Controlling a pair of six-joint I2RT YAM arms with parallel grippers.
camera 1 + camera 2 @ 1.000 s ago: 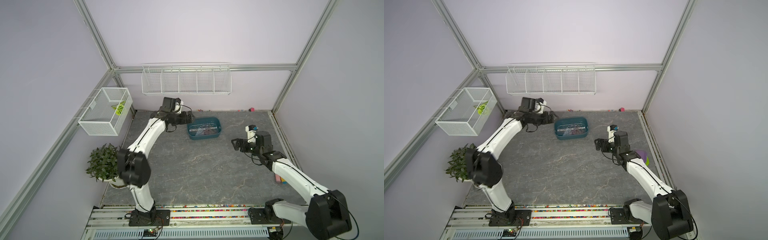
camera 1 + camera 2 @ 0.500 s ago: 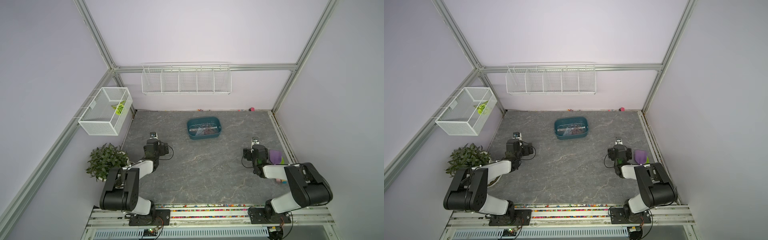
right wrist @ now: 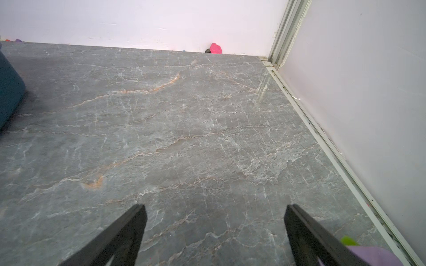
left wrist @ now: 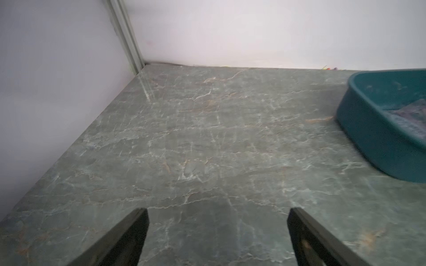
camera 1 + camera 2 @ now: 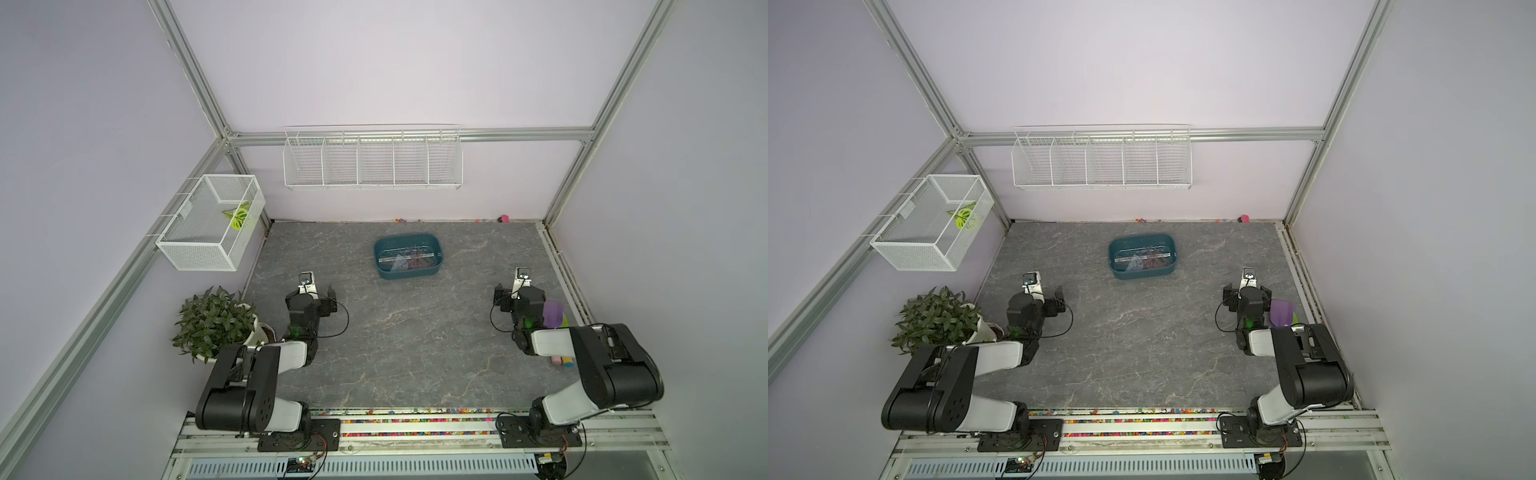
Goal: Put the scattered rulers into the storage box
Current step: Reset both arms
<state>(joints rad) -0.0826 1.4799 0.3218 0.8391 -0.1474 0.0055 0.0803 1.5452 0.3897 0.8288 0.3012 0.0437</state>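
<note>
- The storage box is holding the rulers piled inside.
- The left gripper and right gripper are gaping wide and empty, now pulled back from the box.

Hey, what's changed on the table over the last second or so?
Both arms pulled back toward the front rail and folded up: the left gripper left the storage box's side, and the right gripper left mid-table. Both now stand open and empty; no grasp or release shows. The storage box, the rulers inside it and the potted plant stayed put.
</note>
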